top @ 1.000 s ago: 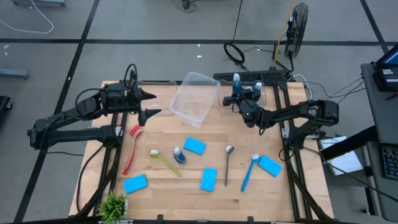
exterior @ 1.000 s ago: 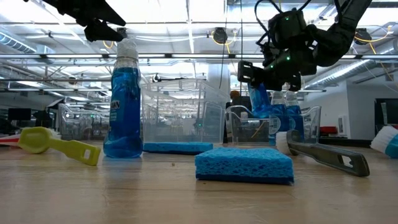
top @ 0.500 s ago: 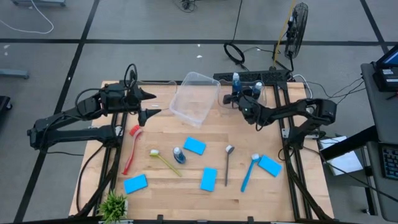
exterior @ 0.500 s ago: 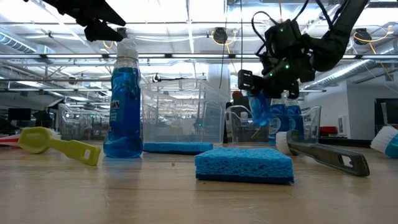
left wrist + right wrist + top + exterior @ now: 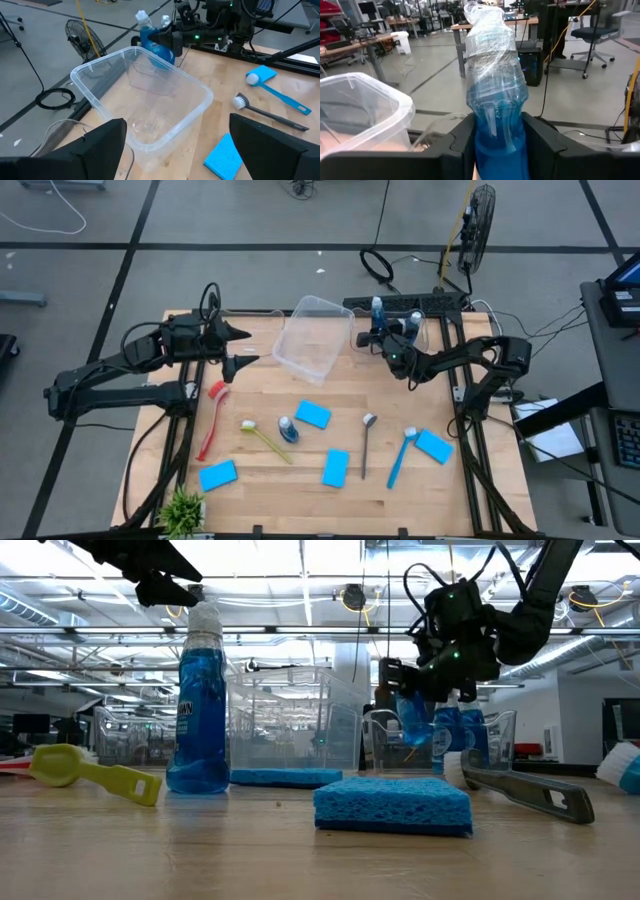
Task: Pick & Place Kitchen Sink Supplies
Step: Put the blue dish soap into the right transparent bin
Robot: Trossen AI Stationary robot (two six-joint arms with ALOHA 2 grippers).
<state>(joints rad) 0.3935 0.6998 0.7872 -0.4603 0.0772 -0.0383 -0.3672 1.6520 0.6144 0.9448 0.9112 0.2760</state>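
My right gripper (image 5: 384, 334) is at the table's far side, over the left part of the small clear bin (image 5: 424, 328), shut on a blue bottle (image 5: 496, 115) with a pale cap. Another bottle (image 5: 414, 320) stands in the small bin. My left gripper (image 5: 238, 346) hovers open near the large bin's left side. On the wood stand or lie a further bottle (image 5: 287, 430), several blue sponges (image 5: 313, 415) (image 5: 336, 468), a red brush (image 5: 212, 422), a yellow brush (image 5: 264, 439), a blue brush (image 5: 399, 457) and a grey tool (image 5: 367, 444). My right gripper pinches the bottle's body (image 5: 495, 142) below the shoulder between its two fingers (image 5: 461, 137), one on each side. The neck and cap (image 5: 485, 20) rise past the fingers. In the low view the bottle (image 5: 411, 716) hangs slightly tilted, lifted clear of the table.
A small green plant (image 5: 182, 508) stands at the near left corner. A blue sponge (image 5: 218, 475) lies near it, another (image 5: 434, 446) by the blue brush's head. The low view shows a sponge (image 5: 392, 805) close in front. A power strip and cables lie beyond the far edge.
My right gripper has carried the bottle a little toward the table's far edge and left, and the bottle sits slightly lower in the low view. My left arm has kept still.
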